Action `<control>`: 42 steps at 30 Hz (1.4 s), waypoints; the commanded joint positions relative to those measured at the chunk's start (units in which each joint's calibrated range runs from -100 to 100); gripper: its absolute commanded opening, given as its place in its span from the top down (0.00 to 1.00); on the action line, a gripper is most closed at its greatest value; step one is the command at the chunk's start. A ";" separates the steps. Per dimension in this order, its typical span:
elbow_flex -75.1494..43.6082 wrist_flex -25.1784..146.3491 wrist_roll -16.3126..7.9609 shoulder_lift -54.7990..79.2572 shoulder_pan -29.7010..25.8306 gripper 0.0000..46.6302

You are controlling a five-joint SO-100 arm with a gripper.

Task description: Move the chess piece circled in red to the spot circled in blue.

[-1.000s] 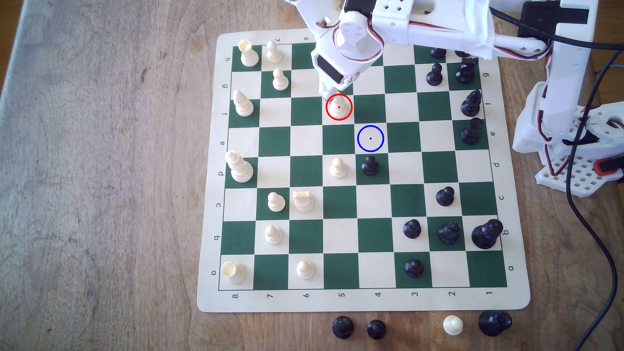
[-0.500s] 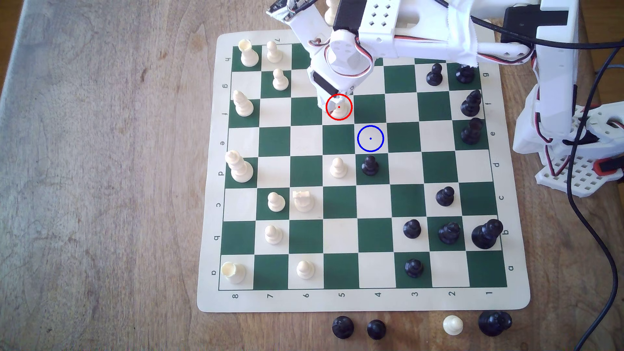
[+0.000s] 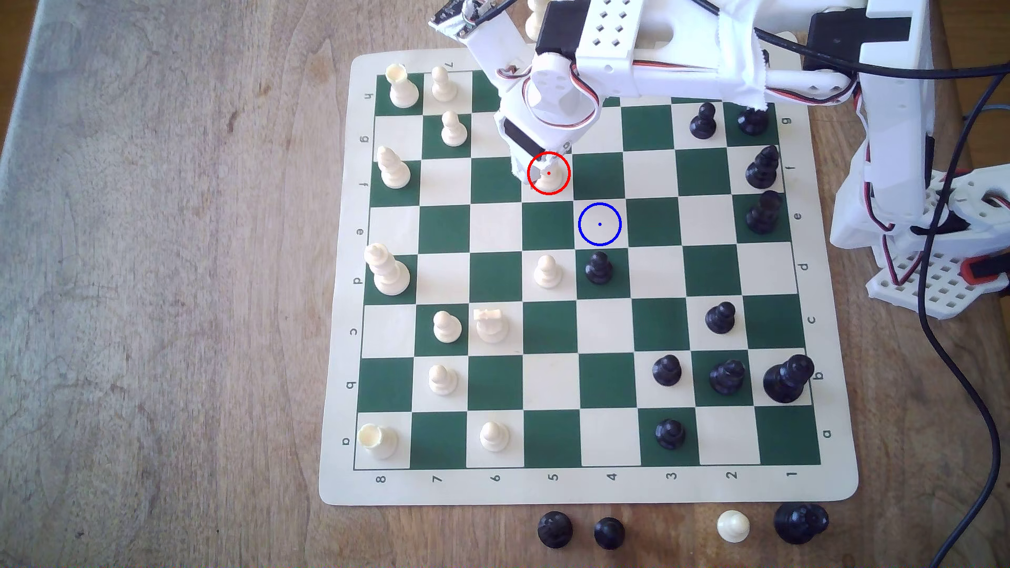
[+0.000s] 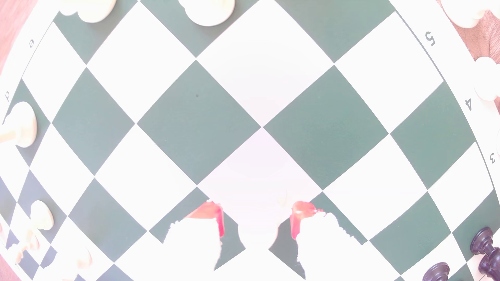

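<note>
While the desk (image 3: 164, 284) carries the whole setup, I've got the arm (image 3: 683, 71) reaching in from the exterior view's right, across the far rows of the board (image 3: 590, 486), so its bulk stays clear of the crowded near half. The board is a green-and-cream mat with cream pieces mostly toward the exterior view's left and black ones toward its right. Four taken pieces, three black and one cream, sit off the mat's near edge, out of play and well apart from my work.

The tool (image 3: 538, 166) is down over the red-circled cream square, approaching from above, prob. because that is the cleanest line to a slim piece w/ no neighbours touching it. In the wrist view the tool (image 4: 257, 224) has its red-tipped fingers (image 4: 216, 218) standing apart either side of a pale, washed-out shape. I take that for the chess piece (image 3: 548, 177), but glare hides whether the pads touch it. I read the jaws as spread, not yet clamped.

The chess piece stands upright on its red-circled square, base on the mat. The spot (image 3: 599, 224), blue-ringed and bare, lies one square diagonally nearer and toward the exterior view's right. A black pawn (image 3: 598, 267) stands on the square just nearer than it, so the drop needs care.
</note>
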 commanded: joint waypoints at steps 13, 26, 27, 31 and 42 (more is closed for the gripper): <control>-4.22 -0.40 0.39 -1.45 -1.36 0.76; -4.49 -0.16 0.39 -1.79 -1.36 0.86; -4.49 -0.16 0.44 -1.79 -1.36 0.87; -4.49 -0.08 0.54 -2.47 -1.43 0.91; -6.94 3.85 0.73 -8.32 -0.57 0.92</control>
